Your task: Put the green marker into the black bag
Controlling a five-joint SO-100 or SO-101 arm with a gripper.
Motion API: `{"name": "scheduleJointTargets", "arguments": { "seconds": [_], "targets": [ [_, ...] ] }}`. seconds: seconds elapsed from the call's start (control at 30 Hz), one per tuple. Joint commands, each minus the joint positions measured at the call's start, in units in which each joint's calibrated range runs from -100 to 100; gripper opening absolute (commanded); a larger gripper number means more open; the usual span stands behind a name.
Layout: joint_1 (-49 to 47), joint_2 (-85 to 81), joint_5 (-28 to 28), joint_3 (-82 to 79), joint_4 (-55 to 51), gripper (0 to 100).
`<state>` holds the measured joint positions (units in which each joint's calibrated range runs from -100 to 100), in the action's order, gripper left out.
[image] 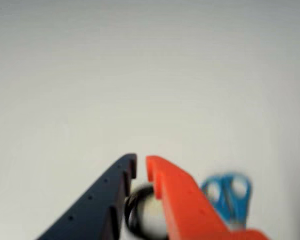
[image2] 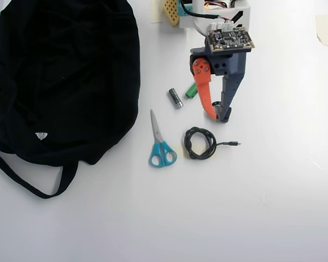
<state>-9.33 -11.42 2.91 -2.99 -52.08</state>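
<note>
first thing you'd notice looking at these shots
The big black bag fills the upper left of the overhead view. To its right lie blue-handled scissors, a coiled black cable and a grey cylinder. The orange-and-navy tool hangs above the cable, nearly closed, with the green marker peeking out beside it.

From the wrist camera, the two-finger gripper (image: 141, 167), one dark navy finger (image: 97, 205) and one orange finger (image: 182, 200), has its tips nearly touching over the white tabletop (image: 140, 75). Beneath those tips lies a coiled black cable (image: 132, 207); right of the orange finger sit blurred blue-handled scissors (image: 229, 192).
</note>
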Motion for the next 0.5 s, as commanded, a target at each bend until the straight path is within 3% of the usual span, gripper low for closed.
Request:
{"name": "scheduleJointTargets", "arguments": {
  "seconds": [0.0, 0.47],
  "targets": [
    [0.3, -3.8, 2.7, 2.6, -5.6, 2],
    [0.5, -4.8, 17.5, 2.2, -28.0, 2]
  ]
}}
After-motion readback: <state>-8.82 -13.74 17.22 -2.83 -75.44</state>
